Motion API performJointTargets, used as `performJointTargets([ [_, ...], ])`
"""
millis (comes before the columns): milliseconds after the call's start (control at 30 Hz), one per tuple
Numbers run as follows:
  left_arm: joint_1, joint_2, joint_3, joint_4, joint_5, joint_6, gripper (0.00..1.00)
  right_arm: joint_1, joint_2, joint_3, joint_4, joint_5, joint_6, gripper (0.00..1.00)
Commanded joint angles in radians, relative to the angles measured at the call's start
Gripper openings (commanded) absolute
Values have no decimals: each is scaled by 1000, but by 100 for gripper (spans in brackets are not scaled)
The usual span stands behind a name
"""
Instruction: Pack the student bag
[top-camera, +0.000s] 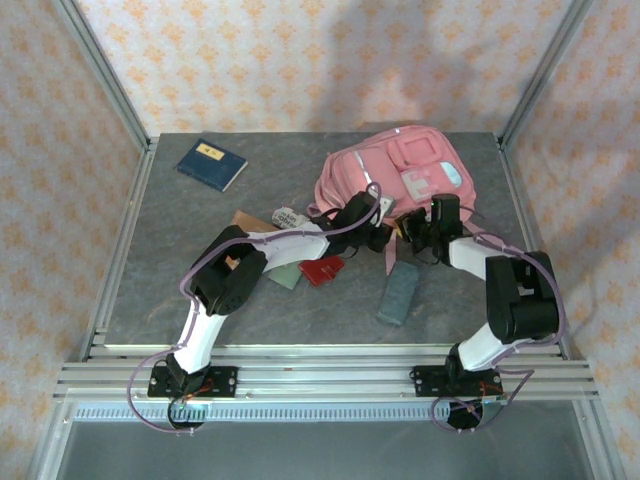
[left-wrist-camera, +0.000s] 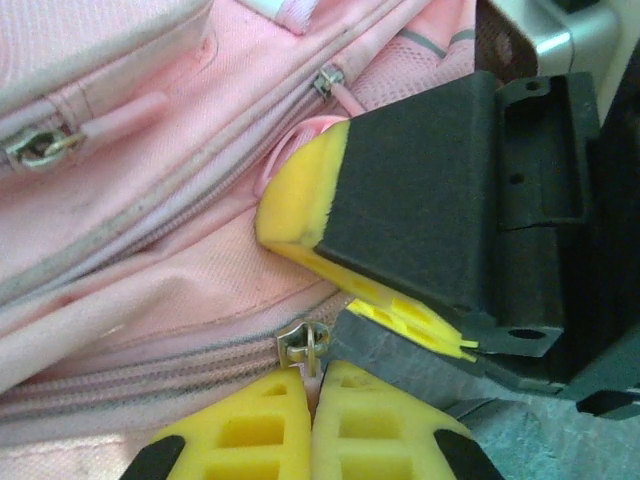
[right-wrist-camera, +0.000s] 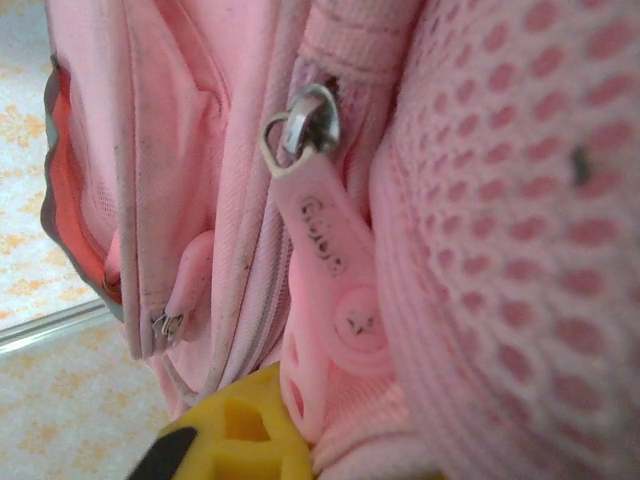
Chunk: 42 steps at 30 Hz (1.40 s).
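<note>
The student bag (top-camera: 400, 170), a pink fabric backpack with pale patches on its front, lies toward the far right of the table (top-camera: 180, 300), and both arms reach in to its near edge. Crowded just near of it, under and beside the arms, are a flat red item (top-camera: 322, 270), a green one (top-camera: 284, 276) to its left, a small pale object (top-camera: 288, 217) farther back beside a brown sheet (top-camera: 243, 216), and a grey pouch (top-camera: 399, 293) lying between the two forearms. A dark blue booklet (top-camera: 212, 164) sits well apart at the far left. The left gripper (left-wrist-camera: 312, 385) is closed, its yellow pads pressed together, with a metal zip pull (left-wrist-camera: 305, 345) right at their tips; whether the pull is pinched cannot be told. The right gripper (left-wrist-camera: 272, 238) is closed too, its yellow-tipped fingers meeting against the bag's side just above that zip line and blocking much of the seam behind. In the right wrist view a pink rubber pull tab (right-wrist-camera: 325, 250) hangs from a metal slider (right-wrist-camera: 300, 125) and runs down to one yellow fingertip (right-wrist-camera: 235, 435), next to pink mesh (right-wrist-camera: 520, 230); whether the tab is caught cannot be told. The tabletop is a dark grey, stone-like slab edged by aluminium rails (top-camera: 320, 375), with slanting metal posts (top-camera: 105, 70) at the corners and cream wallpaper (top-camera: 300, 60) patterned in orange on three sides.
</note>
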<state>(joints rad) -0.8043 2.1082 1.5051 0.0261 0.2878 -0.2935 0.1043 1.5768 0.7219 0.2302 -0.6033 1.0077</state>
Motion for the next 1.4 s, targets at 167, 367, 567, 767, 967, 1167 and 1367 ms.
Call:
performJointTargets([
  [167, 97, -130, -148, 49, -34, 3, 0, -84, -72, 4, 11, 31, -39, 0],
  [367, 225, -193, -267, 75, -53, -15, 0, -151, -152, -43, -31, 28, -76, 0],
  [567, 226, -245, -290, 56, -21, 0, 0, -160, -142, -26, -37, 13, -95, 0],
  [767, 131, -308, -313, 15, -52, 59, 0, -181, -95, 78, -85, 7, -132, 0],
  [967, 42, -342, -315, 9, -20, 60, 0, -220, -56, 209, -137, 11, -161, 0],
  [1167, -30, -271, -219, 11, -60, 44, 0, -230, 47, 325, -201, 38, -189, 7],
  [1367, -35, -163, -125, 32, -85, -9, 0, -230, 18, 311, -340, 66, -245, 55],
])
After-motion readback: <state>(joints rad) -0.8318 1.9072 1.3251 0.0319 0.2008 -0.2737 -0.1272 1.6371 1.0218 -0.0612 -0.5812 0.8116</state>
